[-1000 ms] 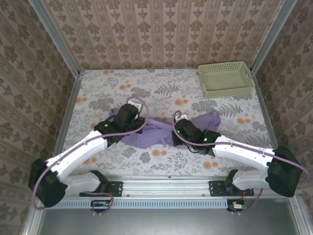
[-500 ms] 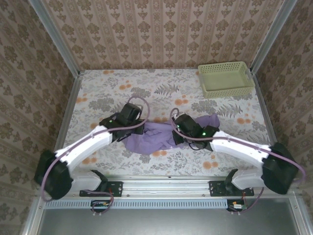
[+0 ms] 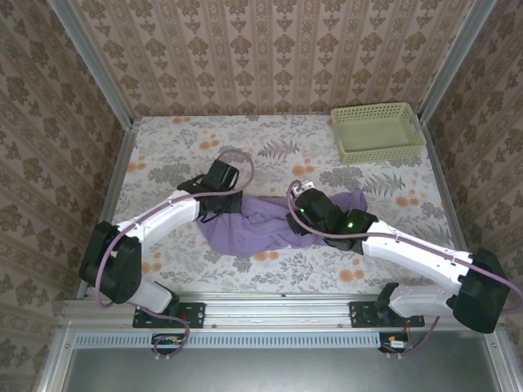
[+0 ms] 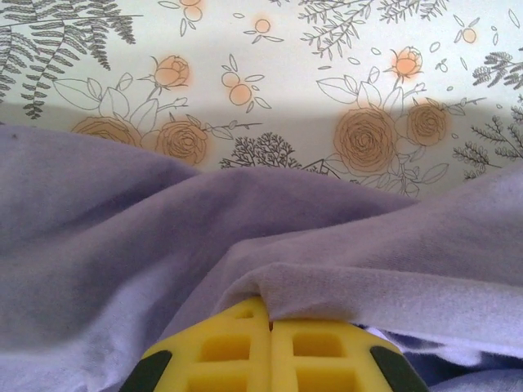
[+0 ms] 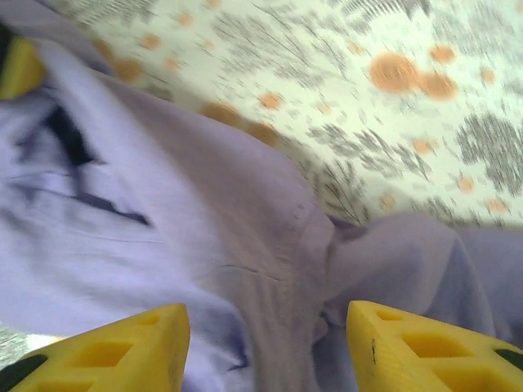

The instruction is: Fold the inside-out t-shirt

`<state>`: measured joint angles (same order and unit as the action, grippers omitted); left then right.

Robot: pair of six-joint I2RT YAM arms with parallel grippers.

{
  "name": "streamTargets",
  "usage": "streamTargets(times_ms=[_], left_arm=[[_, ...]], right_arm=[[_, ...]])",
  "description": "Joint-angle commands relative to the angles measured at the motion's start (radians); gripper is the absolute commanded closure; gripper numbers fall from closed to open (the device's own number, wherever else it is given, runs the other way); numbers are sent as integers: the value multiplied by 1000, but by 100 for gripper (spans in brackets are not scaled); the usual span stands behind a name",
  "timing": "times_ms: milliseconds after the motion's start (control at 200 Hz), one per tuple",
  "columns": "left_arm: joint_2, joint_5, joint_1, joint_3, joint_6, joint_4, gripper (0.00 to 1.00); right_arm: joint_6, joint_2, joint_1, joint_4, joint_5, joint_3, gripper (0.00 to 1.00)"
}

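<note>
Near the middle of the flowered surface [image 3: 155,147], between the two arms, lies the purple t-shirt [image 3: 253,229], bunched into a loose heap rather than spread flat. The folding looks barely begun: no sleeve, hem or neckline can be told apart, no neat fold edge shows, and the flattening and every fold seem left to do. The cloth is thin, soft and plain lavender, rumpled into broad ridges and shadowed creases, with one lobe trailing off to the right. The left tool [image 4: 270,347] is closed at the shirt's left end, its yellow fingers pressed together with a ridge of cloth caught at their tips. The right tool [image 5: 263,327] stands open over the shirt's right part, its fingers wide apart and the cloth lying loose between and below them, gripping nothing as far as I can judge. A pale green basket [image 3: 377,131] sits well apart at the far right corner
</note>
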<state>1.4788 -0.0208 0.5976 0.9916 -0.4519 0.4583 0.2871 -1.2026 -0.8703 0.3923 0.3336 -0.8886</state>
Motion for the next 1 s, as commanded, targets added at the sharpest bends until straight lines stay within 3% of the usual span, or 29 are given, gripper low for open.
streamTargets(times_ms=[0, 120, 285, 385, 555, 995], left_arm=[[16, 46, -26, 25, 12, -27, 100], [31, 86, -43, 27, 11, -45, 100], [42, 118, -44, 29, 11, -62, 100], [42, 120, -45, 26, 10, -66, 100], [33, 119, -48, 19, 12, -63, 100], [20, 141, -57, -7, 1, -88, 100]], right_arm=[[-122, -1, -30, -51, -53, -36, 44], [-116, -95, -33, -109, -196, -84, 49], [39, -313, -47, -147, -269, -210, 60], [95, -430, -48, -143, -208, -263, 66], [124, -555, -47, -123, -147, -324, 65], [159, -664, -30, -133, -47, -355, 56]])
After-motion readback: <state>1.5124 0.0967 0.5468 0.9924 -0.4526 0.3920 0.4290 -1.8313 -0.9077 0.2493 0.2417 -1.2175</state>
